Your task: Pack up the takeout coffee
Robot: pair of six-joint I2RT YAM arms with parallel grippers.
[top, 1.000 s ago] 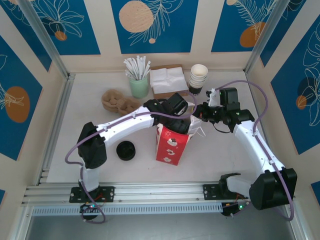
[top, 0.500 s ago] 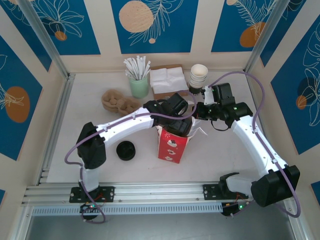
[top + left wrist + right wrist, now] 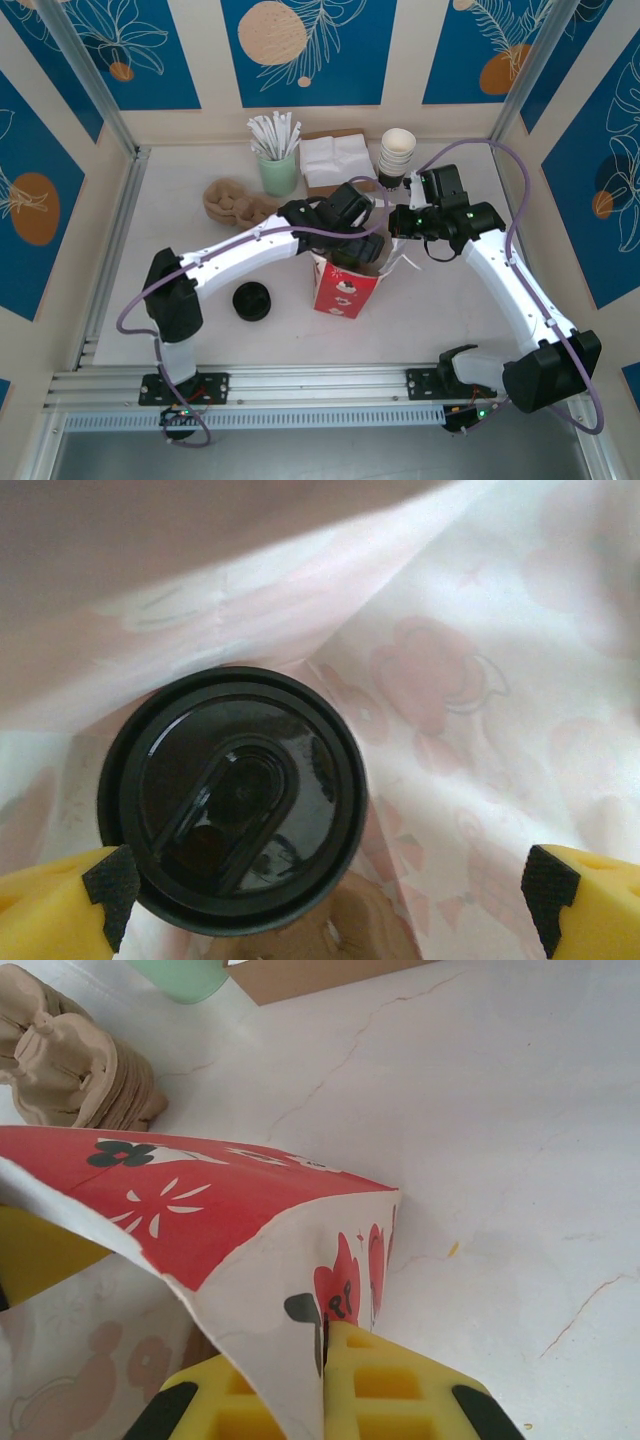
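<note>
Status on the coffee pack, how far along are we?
Done: the takeout coffee sits upright inside the red-and-white bag. In hand: the left gripper is down in the bag above it, open and spread wider than it. The right gripper pinches the bag's rim. Left: withdraw the left gripper, then let go of the bag.

Top view looks down from high at the near edge over the whole tabletop [image 3: 420,320]; left wrist view faces down, close inside the paper bag [image 3: 480,680]; right wrist view hugs its outer wall; all share it.
</note>
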